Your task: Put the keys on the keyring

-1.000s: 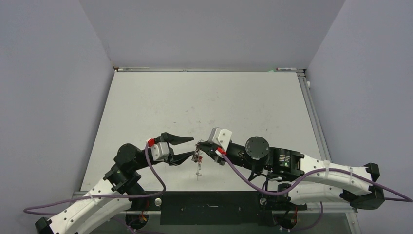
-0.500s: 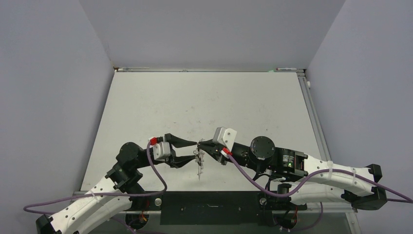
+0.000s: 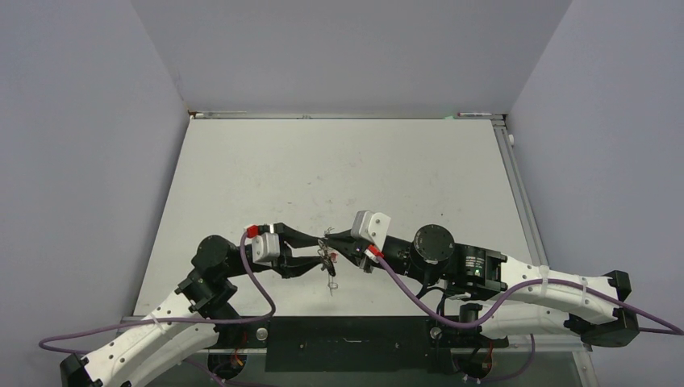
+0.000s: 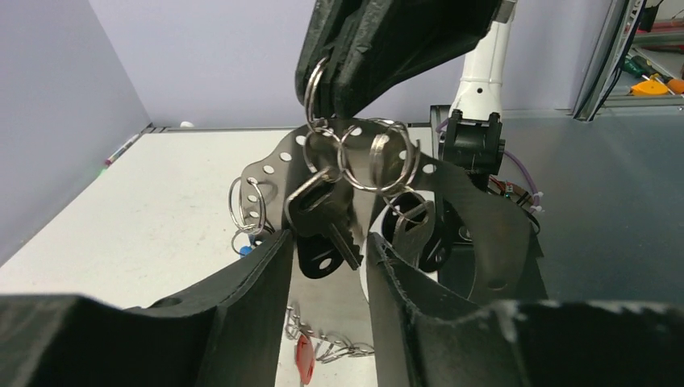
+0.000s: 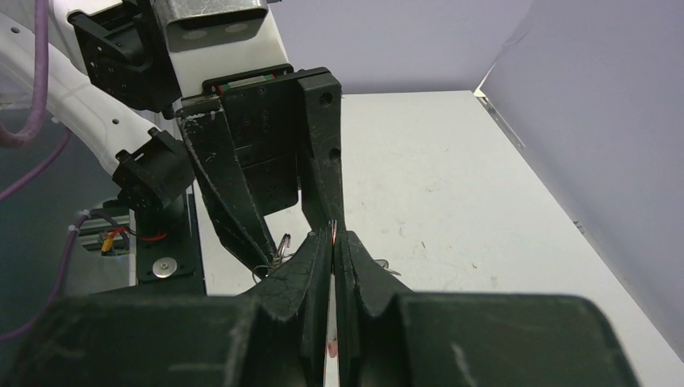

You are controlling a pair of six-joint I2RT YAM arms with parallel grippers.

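Observation:
My right gripper (image 3: 332, 239) is shut on a small split ring (image 4: 314, 81) at the top of the keys (image 4: 323, 219), a hanging bunch of linked rings with a dark key and a silvery one. Behind them hangs the keyring (image 4: 278, 157), a wide silvery band with holes, a red tag (image 4: 304, 356) and a blue tag (image 4: 246, 249). My left gripper (image 4: 328, 246) is open. Its fingers stand on either side of the dark key without pinching it. In the right wrist view only a thin metal sliver shows between the shut fingertips of the right gripper (image 5: 334, 234).
The white table (image 3: 339, 169) stretches back to grey walls on three sides. Both arms meet well above the table near its front edge, a little behind the black mounting plate (image 3: 347, 343). A purple cable (image 3: 258, 294) loops beside the left arm.
My left gripper has edged in around the hanging bunch and its jaws have narrowed a little. The right gripper has barely moved and stays shut.

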